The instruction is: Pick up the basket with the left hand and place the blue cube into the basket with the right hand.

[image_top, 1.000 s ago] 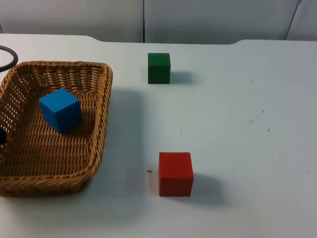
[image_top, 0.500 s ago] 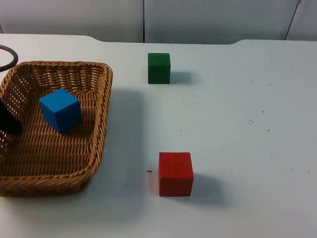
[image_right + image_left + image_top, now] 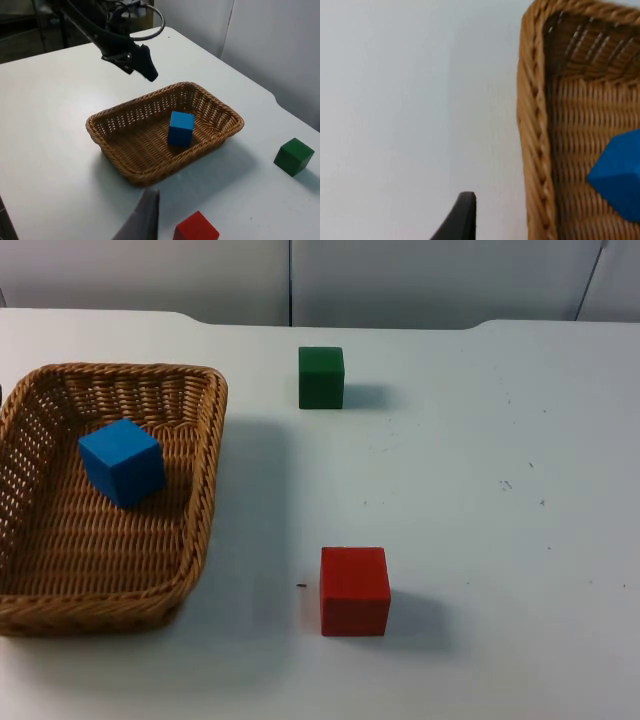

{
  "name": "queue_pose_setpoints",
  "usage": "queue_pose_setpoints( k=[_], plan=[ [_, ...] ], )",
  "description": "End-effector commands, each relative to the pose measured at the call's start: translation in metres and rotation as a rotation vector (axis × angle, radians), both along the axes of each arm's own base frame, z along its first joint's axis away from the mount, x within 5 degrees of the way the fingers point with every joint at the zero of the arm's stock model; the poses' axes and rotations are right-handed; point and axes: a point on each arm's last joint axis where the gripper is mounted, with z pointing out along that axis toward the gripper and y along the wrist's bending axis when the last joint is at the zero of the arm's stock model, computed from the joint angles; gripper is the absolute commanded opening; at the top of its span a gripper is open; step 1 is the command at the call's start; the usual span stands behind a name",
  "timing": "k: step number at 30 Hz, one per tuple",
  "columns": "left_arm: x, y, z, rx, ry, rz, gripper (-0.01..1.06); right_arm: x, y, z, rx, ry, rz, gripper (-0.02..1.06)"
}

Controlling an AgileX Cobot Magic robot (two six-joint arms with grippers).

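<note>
Your left hand (image 3: 142,62) hangs in the air above the surface (image 3: 480,490), just outside the far rim of the basket (image 3: 205,490) and touching nothing; whether its fingers are parted or closed you cannot tell. One black fingertip (image 3: 460,220) of it stands over bare surface beside the basket's (image 3: 535,150) wall. The basket (image 3: 130,165) sits flat on the surface below and beside that hand, and the blue cube (image 3: 122,461) already lies inside it, tilted, near the middle of the woven floor; it also shows at (image 3: 180,128) and (image 3: 617,177). Your right hand is held back, well apart from the basket, with one fingertip (image 3: 145,220) showing, so its grip cannot be told either. Nearest that right hand lies the red cube (image 3: 196,227), also at (image 3: 354,590); the green cube (image 3: 293,156), also at (image 3: 321,377), sits farther off, well apart from both hands.
</note>
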Motion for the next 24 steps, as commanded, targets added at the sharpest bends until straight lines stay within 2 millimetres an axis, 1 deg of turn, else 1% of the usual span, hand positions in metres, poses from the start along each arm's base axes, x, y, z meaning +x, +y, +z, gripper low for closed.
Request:
queue_pose_setpoints(
  k=[1,3,4,6,7,9,10,11,14,15,17,19,20,21,22,24],
  plan=[
    [-0.004,0.0,0.025,0.007,-0.073,0.023,0.92,-0.001,-0.001,0.0,0.001,-0.009,0.007,0.89],
    [-0.011,-0.002,0.052,0.01,-0.148,0.044,0.92,-0.001,-0.001,0.0,0.004,-0.019,0.01,0.89],
    [-0.011,-0.002,0.052,0.01,-0.148,0.044,0.92,-0.001,-0.001,0.0,0.004,-0.019,0.01,0.89],
    [-0.021,-0.005,0.079,0.022,-0.23,0.053,0.92,-0.001,-0.001,0.001,0.01,-0.025,0.012,0.89],
    [-0.029,-0.007,0.097,0.031,-0.285,0.058,0.92,-0.001,0.0,0.001,0.011,-0.026,0.012,0.89],
    [-0.044,-0.012,0.124,0.053,-0.376,0.052,0.92,-0.001,0.0,0.001,0.014,-0.029,0.012,0.89],
    [-0.044,-0.012,0.124,0.053,-0.376,0.052,0.92,-0.001,0.0,0.001,0.014,-0.029,0.012,0.89],
    [-0.052,-0.014,0.136,0.064,-0.413,0.053,0.92,-0.001,0.0,0.002,0.015,-0.03,0.012,0.89],
    [-0.085,-0.022,0.171,0.089,-0.514,0.074,0.92,-0.001,0.0,0.003,0.032,-0.04,0.013,0.89],
    [-0.085,-0.022,0.171,0.089,-0.514,0.074,0.92,-0.001,0.0,0.003,0.032,-0.04,0.013,0.89],
    [-0.106,-0.027,0.185,0.101,-0.545,0.09,0.92,0.0,0.0,0.004,0.051,-0.033,0.005,0.89],
    [-0.129,-0.031,0.194,0.112,-0.564,0.119,0.92,0.0,0.001,0.003,0.051,-0.033,0.006,0.89],
    [-0.129,-0.031,0.194,0.112,-0.564,0.119,0.92,0.0,0.001,0.003,0.051,-0.033,0.006,0.89],
    [-0.139,-0.033,0.194,0.126,-0.564,0.123,0.92,0.0,0.001,0.001,0.05,-0.038,0.006,0.89],
    [-0.155,-0.037,0.195,0.13,-0.573,0.138,0.92,0.001,0.003,-0.005,0.046,-0.041,0.009,0.89],
    [-0.178,-0.042,0.19,0.136,-0.584,0.154,0.92,0.003,0.005,-0.014,0.028,-0.045,0.016,0.89]
  ],
)
